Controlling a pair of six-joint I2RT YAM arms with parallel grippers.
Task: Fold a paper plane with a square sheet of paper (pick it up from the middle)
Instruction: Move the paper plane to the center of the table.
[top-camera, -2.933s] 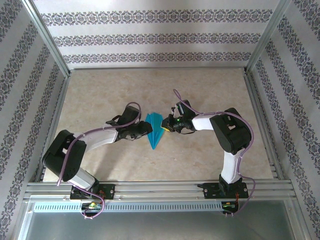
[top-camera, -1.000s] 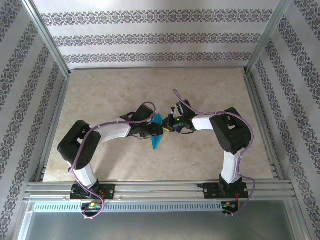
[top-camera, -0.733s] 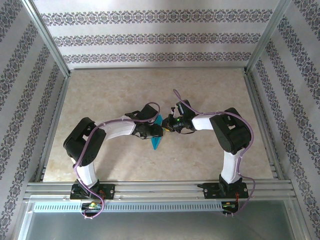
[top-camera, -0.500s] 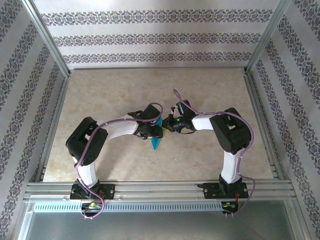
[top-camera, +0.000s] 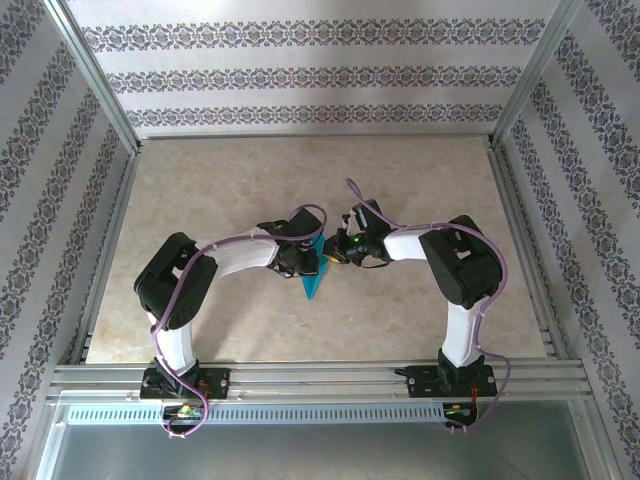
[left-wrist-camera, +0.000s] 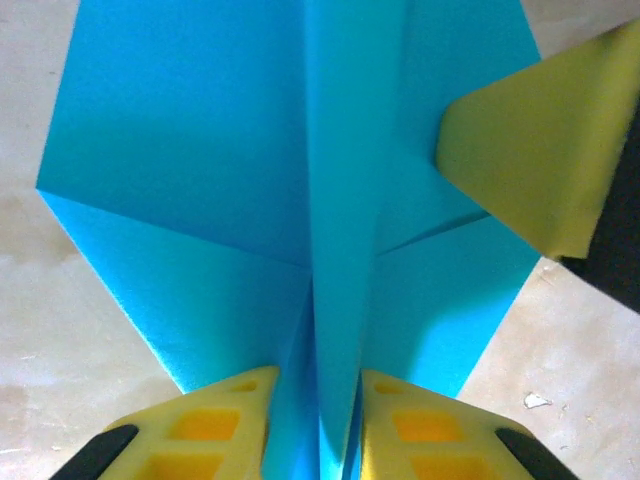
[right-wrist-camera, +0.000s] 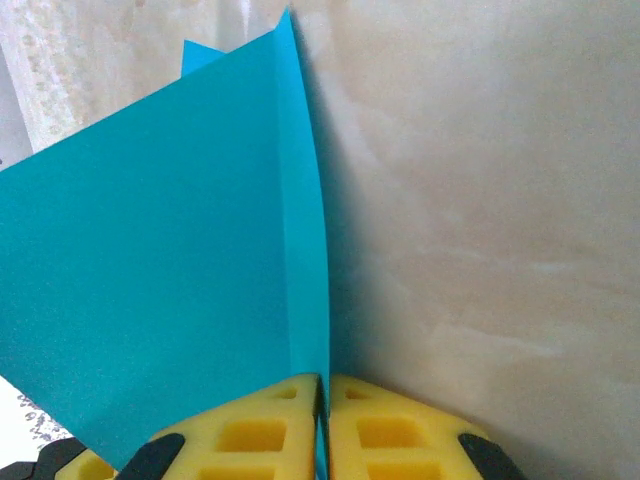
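Note:
The teal-blue paper plane (top-camera: 314, 279) sits mid-table between both grippers, its point toward the near edge. In the left wrist view the paper plane (left-wrist-camera: 220, 150) spreads across the frame, and its raised centre fold runs down between my left gripper's (left-wrist-camera: 320, 440) yellow fingers (left-wrist-camera: 215, 430), which are closing on it from both sides. From above, my left gripper (top-camera: 306, 259) covers the plane's upper part. My right gripper (top-camera: 334, 254) meets it from the right, and its yellow finger (left-wrist-camera: 530, 150) lies on the paper. In the right wrist view the right gripper (right-wrist-camera: 325, 425) is shut on the paper's (right-wrist-camera: 150, 300) folded edge.
The beige table (top-camera: 400, 190) is bounded by aluminium rails (top-camera: 320, 376) at the near edge and patterned walls (top-camera: 300, 75) on three sides. Purple cables (top-camera: 235, 240) loop along both arms.
My left arm swung right and its gripper went over the plane, closing around the centre fold. The paper shows narrower from above. The right arm stayed put.

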